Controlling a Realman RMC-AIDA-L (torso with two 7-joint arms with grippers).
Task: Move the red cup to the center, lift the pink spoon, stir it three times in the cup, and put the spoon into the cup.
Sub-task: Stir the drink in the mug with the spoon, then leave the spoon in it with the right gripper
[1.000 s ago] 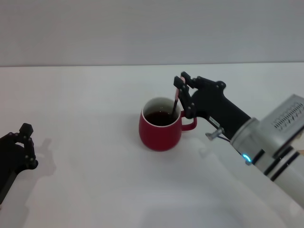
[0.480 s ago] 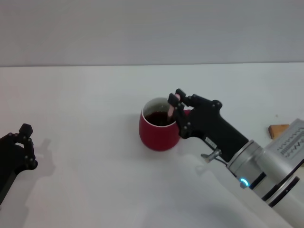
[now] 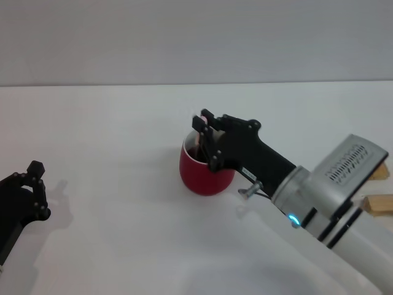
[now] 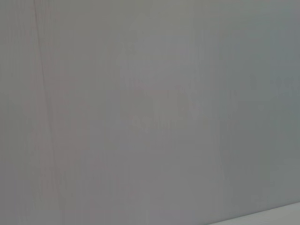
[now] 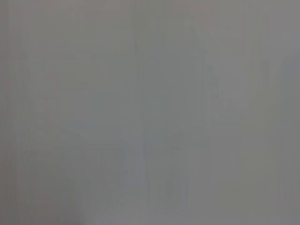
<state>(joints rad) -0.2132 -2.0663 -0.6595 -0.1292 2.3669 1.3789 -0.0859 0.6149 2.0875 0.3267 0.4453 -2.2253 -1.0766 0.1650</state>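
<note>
One change: right gripper (image 3: 201,136) has moved left over the red cup (image 3: 202,173); fingers pinch the pink spoon (image 3: 201,120)
Cup: squat, rounded, glossy
Left gripper (image 3: 34,190): parked at the surface (image 3: 123,135) edge; fingers' state unclear

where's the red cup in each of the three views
Head view: the red cup stands mid-table, slightly right of picture centre; the right gripper hangs over its mouth, covering most of it.
Left wrist view: not in it; only a blank grey surface shows.
Right wrist view: not in it; only blank grey shows.
Shared landmark: none that can be matched; the wrist views show nothing else from the head view.
</note>
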